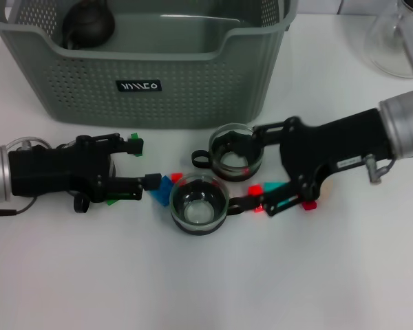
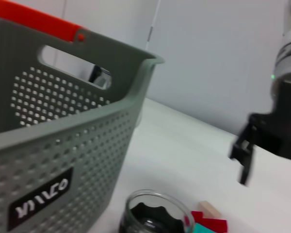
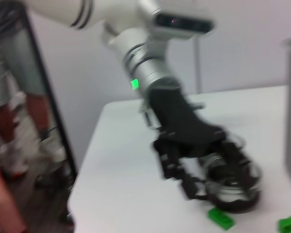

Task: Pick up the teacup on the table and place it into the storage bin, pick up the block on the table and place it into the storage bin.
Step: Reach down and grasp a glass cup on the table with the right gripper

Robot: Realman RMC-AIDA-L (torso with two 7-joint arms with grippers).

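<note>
We take the storage bin (image 1: 144, 69) as our landmark: grey-green plastic, perforated walls, dipped front rim, black label. A dark round teapot (image 1: 87, 25) lies in its back left corner. On the white desk (image 1: 206, 282) just before the bin stand three glass teacups with dark inserts, one (image 1: 234, 148) nearer the bin, one (image 1: 199, 203) farther out, one under our left hand, with small blue, red and green blocks (image 1: 164, 188) beside them. Our left hand (image 1: 142, 165), fingers spread wide, holds nothing, left of the farther teacup. Our right hand (image 1: 253, 167) is in the air above and to the right of the nearer teacup, fingers wide apart, not closed.
</note>
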